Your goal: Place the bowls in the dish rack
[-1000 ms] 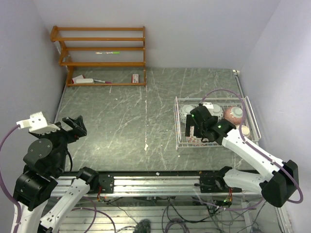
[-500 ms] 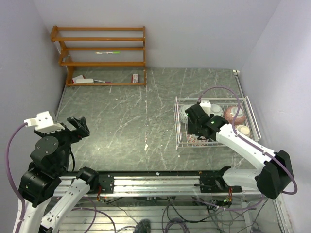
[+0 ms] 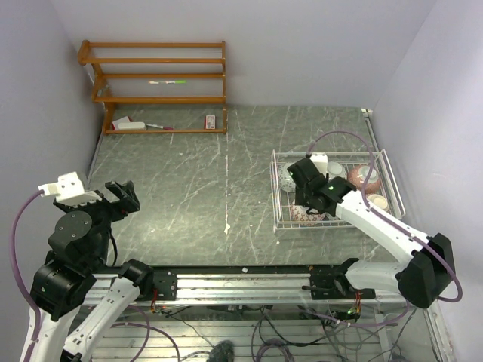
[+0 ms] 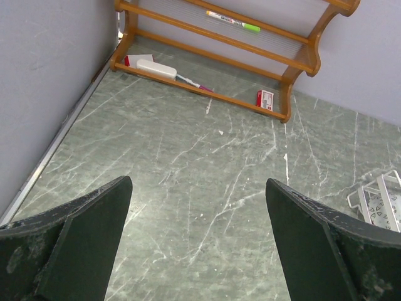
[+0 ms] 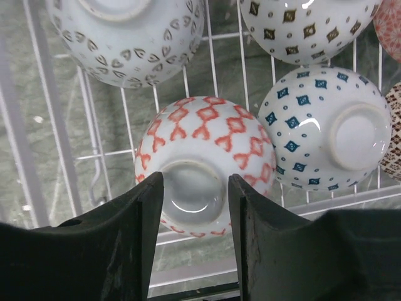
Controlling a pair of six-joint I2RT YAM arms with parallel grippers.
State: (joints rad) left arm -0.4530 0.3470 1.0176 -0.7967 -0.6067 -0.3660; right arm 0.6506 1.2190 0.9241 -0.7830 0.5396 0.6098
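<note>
White wire rack [image 3: 273, 188], far right of the table [image 3: 189, 173]: you find the bowls here, and all that show are turned foot-up, probably so they drain and sit steady across the bars.

Item 1, red bowl [image 5: 200, 135]: near row, left, upside down on the wires. The right gripper [image 5: 195, 182] stands over it with its jaws a narrow gap apart, one on each side of the foot ring. That ring is the only raised lip a small claw can take on an upturned bowl, which likely explains the placing. You cannot tell from these views whether the jaws press the ring or merely flank it.

Item 2, blue bowl [image 5: 326, 128]: just beside the red bowl on its right, close or touching.

Item 3, grey bowl [image 5: 135, 34]: row behind, left.

Item 4, brown bowl [image 5: 301, 25]: row behind, right. More patterned bowls are cut off at the right edge.

Item 5, left gripper [image 4: 197, 185]: jaws spread wide, holding nothing, raised over bare table well apart from the rack. It seems parked out of the working arm's way.

Item 6, shelf [image 3: 158, 75]: far left corner, not part of your job.

Status, by judgement: no bowl shows outside the rack, so loading looks at or near its end. When you withdraw, rise straight, or a finger may catch the ring and knock the blue bowl.
</note>
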